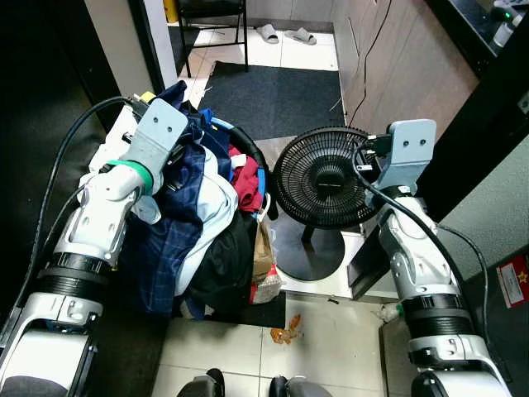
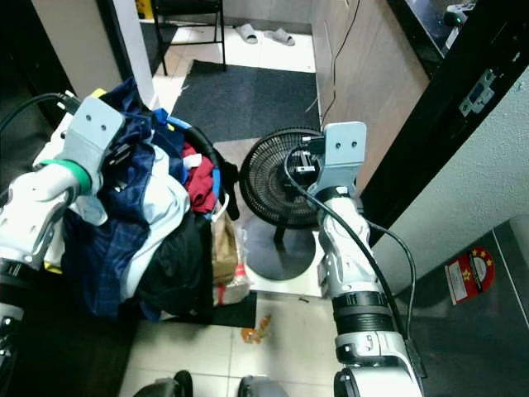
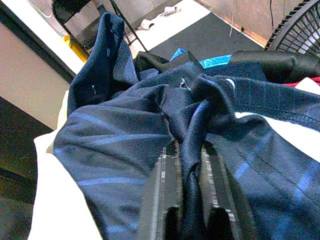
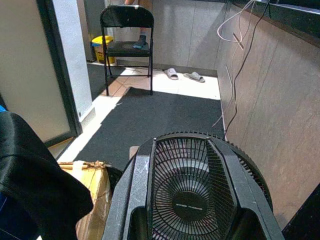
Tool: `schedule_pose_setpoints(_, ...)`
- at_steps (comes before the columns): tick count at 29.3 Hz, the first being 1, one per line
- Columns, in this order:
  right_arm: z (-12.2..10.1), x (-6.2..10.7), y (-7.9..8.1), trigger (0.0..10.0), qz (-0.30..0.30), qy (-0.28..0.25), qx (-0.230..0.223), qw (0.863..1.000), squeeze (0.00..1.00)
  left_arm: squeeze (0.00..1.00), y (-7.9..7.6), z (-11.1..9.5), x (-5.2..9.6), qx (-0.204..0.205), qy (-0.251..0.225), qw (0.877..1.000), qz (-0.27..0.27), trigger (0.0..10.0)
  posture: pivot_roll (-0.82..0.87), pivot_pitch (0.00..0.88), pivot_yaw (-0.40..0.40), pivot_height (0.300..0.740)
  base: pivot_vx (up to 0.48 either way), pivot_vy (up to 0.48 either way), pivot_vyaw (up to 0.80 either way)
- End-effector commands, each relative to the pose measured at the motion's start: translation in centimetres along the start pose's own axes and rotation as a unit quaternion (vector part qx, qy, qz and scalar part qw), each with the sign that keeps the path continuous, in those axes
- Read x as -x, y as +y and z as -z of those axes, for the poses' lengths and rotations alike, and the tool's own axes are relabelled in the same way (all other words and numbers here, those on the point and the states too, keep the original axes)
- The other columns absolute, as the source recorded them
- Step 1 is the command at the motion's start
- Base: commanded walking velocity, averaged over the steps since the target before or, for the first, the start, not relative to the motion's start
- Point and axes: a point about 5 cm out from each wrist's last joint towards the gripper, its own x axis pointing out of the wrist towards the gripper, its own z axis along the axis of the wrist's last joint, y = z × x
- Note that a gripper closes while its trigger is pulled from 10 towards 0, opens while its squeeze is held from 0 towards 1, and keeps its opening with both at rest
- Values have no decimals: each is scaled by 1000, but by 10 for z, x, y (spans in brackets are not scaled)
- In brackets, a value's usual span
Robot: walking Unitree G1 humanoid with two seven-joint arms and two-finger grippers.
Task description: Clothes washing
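Note:
A heap of laundry fills a black basket (image 1: 250, 144) in front of me on the left. On top lies a navy striped garment (image 1: 178, 223), with a white one (image 1: 216, 203), a red one (image 1: 246, 182) and a black one (image 1: 223, 265) beside and under it. My left gripper (image 3: 189, 192) is shut on a fold of the navy garment (image 3: 125, 145) at the top of the heap; its fingers are buried in cloth in the eye views. My right gripper (image 4: 190, 220) hovers open above the fan, holding nothing.
A black floor fan (image 1: 322, 178) stands right of the basket, under my right arm. A brown paper bag (image 1: 264, 256) leans against the basket. Beyond lie a dark mat (image 1: 273, 91), a folding chair (image 4: 127, 30) and slippers (image 1: 285, 35). Wooden panelling (image 1: 397, 58) runs along the right.

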Motion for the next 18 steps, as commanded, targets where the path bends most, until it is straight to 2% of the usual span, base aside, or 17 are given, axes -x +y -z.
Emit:
schedule_pose_setpoints(1,4,0,-3,10000,2,9,-1,1000,0,0,1,7,4,1,16,1000,-6,0,19,101,15,740,0,0,0)
schedule_pose_setpoints(9,4,0,-3,10000,2,9,0,1000,0,0,4,-2,10,5,-8,1000,-16,0,23,98,12,740,0,0,0)
schedule_pose_setpoints(10,4,0,-3,10000,2,9,-1,1000,0,0,6,-9,11,13,-23,999,-23,0,25,95,10,740,0,0,0)
schedule_pose_setpoints(12,3,-1,0,10000,-1,6,-3,1000,0,0,18,-46,13,59,-103,991,-63,0,26,90,8,740,0,0,0)
schedule_pose_setpoints(14,3,-1,0,10000,-1,6,-3,1000,0,0,18,-46,13,59,-103,991,-63,0,26,90,8,740,0,0,0)
schedule_pose_setpoints(15,-4,-2,3,10000,-4,-6,-9,1000,0,0,37,-100,24,86,-218,967,-101,10000,29,85,4,740,0,0,0)
schedule_pose_setpoints(17,-4,-2,3,10000,-4,-6,-9,1000,0,0,37,-100,24,86,-218,967,-101,10000,29,85,4,740,0,0,0)
schedule_pose_setpoints(18,-7,-3,3,10000,-5,-11,-12,1000,0,0,42,-117,30,90,-251,957,-109,10000,29,85,4,740,0,0,0)
